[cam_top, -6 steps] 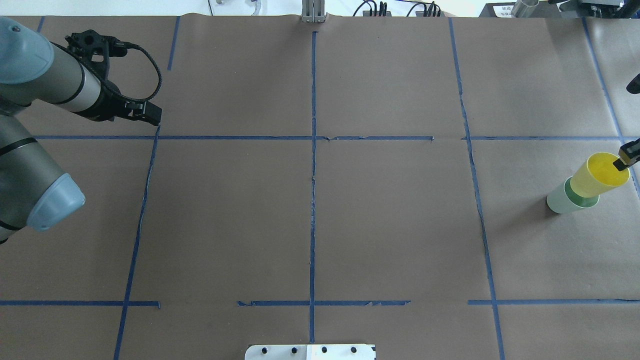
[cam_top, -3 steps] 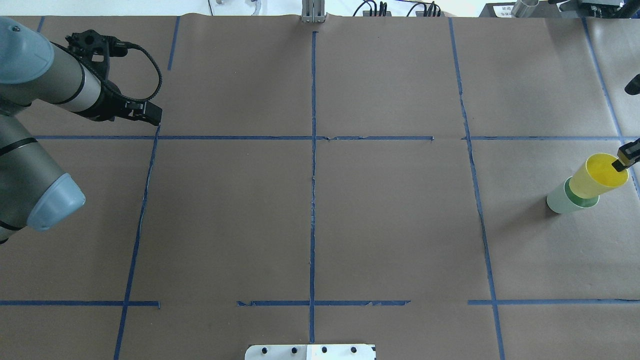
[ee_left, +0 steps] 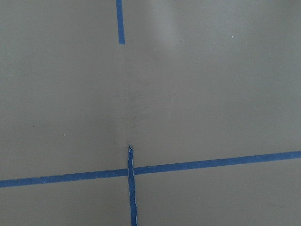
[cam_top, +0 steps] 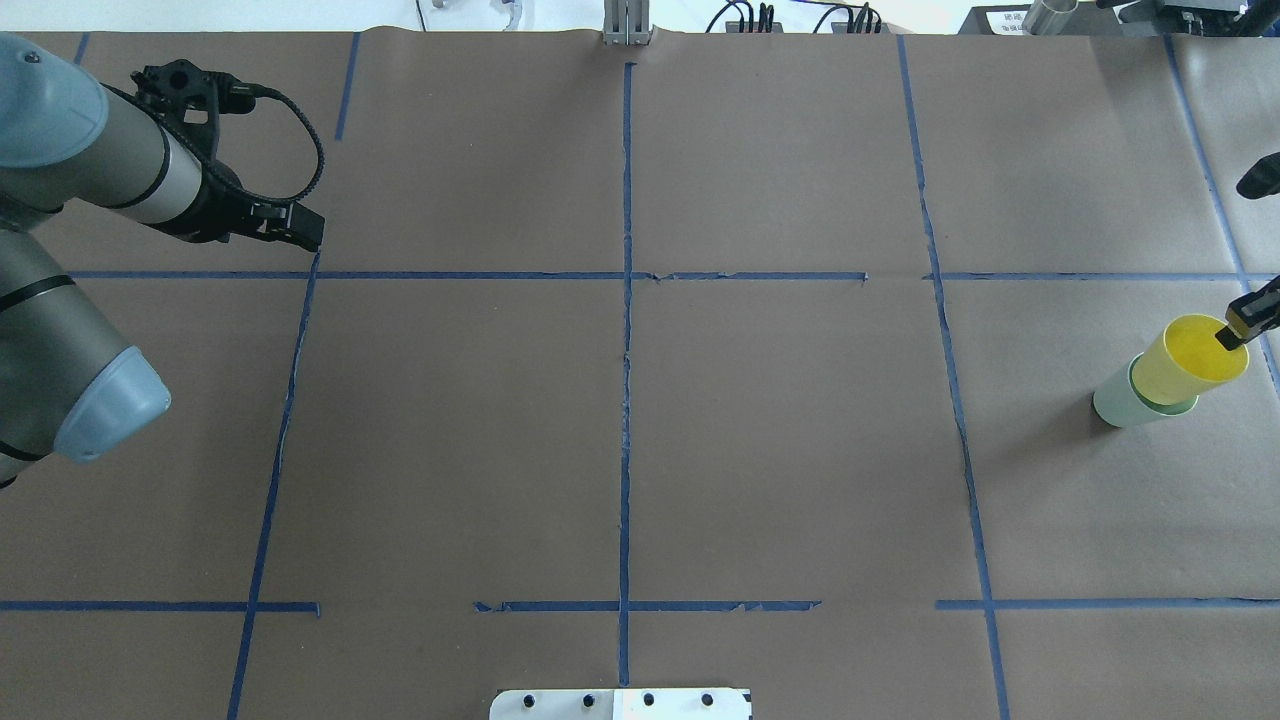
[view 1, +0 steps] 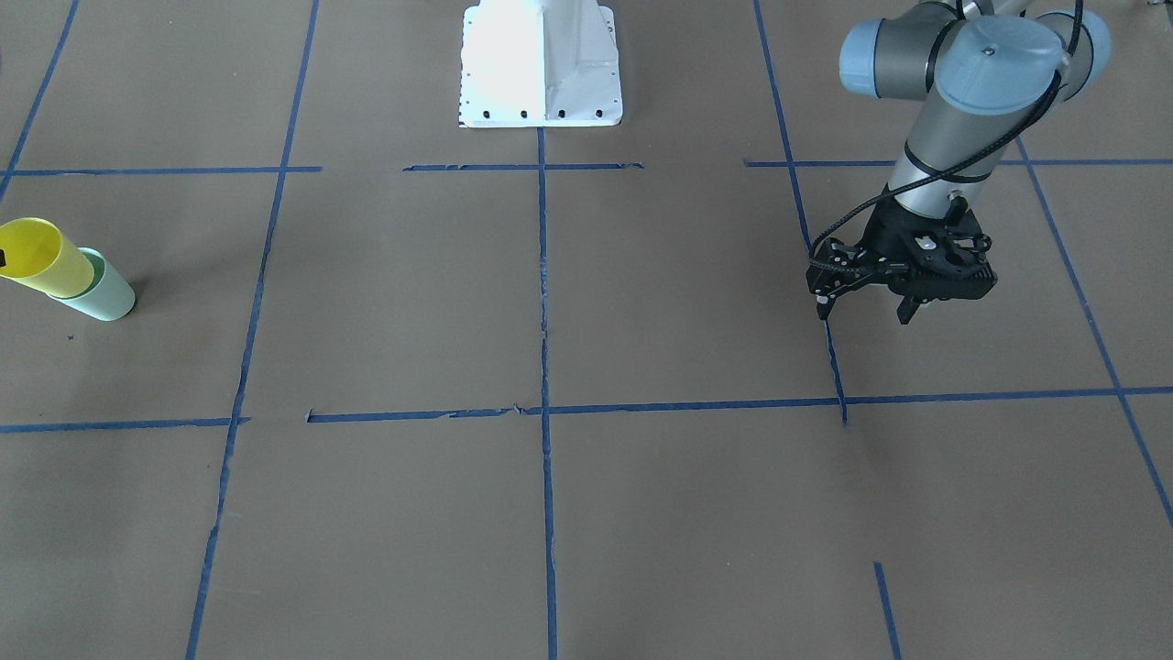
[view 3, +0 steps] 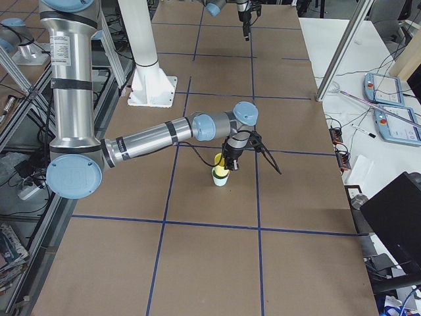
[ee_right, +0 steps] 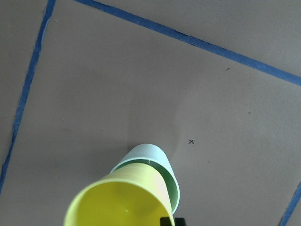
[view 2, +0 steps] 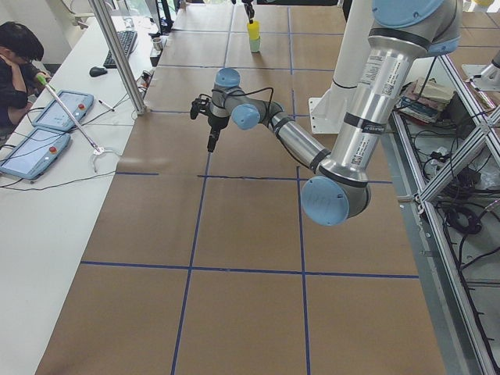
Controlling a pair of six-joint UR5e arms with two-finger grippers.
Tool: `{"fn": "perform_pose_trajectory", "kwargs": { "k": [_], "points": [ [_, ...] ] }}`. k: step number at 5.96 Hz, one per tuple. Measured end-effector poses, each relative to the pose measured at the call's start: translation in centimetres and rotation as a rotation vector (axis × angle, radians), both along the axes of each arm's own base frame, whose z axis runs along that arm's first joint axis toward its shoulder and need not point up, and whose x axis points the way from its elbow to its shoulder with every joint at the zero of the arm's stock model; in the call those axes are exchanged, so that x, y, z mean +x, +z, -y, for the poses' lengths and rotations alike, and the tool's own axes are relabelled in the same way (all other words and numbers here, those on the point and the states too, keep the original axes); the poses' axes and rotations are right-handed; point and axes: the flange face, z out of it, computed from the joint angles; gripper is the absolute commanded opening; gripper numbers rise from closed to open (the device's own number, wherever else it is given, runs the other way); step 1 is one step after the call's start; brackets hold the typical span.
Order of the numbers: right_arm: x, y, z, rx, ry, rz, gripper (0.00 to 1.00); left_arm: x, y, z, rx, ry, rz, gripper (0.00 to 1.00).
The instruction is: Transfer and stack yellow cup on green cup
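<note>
The yellow cup [cam_top: 1185, 365] sits partly inside the green cup [cam_top: 1118, 402] at the table's far right, both upright. My right gripper [cam_top: 1240, 328] is shut on the yellow cup's rim, with one finger inside the cup. In the front-facing view the yellow cup [view 1: 41, 258] rises out of the green cup [view 1: 108, 293] at the left edge. The right wrist view shows the yellow cup [ee_right: 122, 202] nested in the green cup [ee_right: 153, 157]. My left gripper [view 1: 866, 313] is open and empty, hovering over a tape crossing far from the cups.
Brown paper with blue tape lines [cam_top: 627, 300] covers the table. The robot's white base plate [view 1: 541, 64] stands at the near middle edge. Cables and hardware [cam_top: 790, 18] lie along the far edge. An operator's bench with tablets [view 2: 47, 125] runs beside the table.
The yellow cup has sunk lower into the green cup, carried by my right gripper. My left arm has not moved.
</note>
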Motion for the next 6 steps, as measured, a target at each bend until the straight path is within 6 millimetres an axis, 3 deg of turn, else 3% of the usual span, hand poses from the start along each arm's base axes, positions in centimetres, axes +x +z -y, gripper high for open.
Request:
{"fn": "perform_pose_trajectory", "kwargs": {
  "k": [3,4,5,6],
  "points": [
    [-0.1,0.7,-0.5,-0.011,-0.006,-0.009,1.0,0.1,0.1,0.0,0.007,0.017,0.004,1.0],
    [1.9,1.8,-0.8,-0.028,0.027,-0.018,1.0,-0.4,0.6,0.1,0.027,0.065,0.023,1.0],
    [5.6,3.3,-1.5,-0.054,0.092,-0.027,1.0,-2.5,1.8,0.9,0.066,0.155,0.073,1.0],
    [9.6,5.0,-2.7,-0.076,0.155,-0.03,1.0,-6.4,3.2,2.5,0.089,0.241,0.129,1.0]
  ]
}}
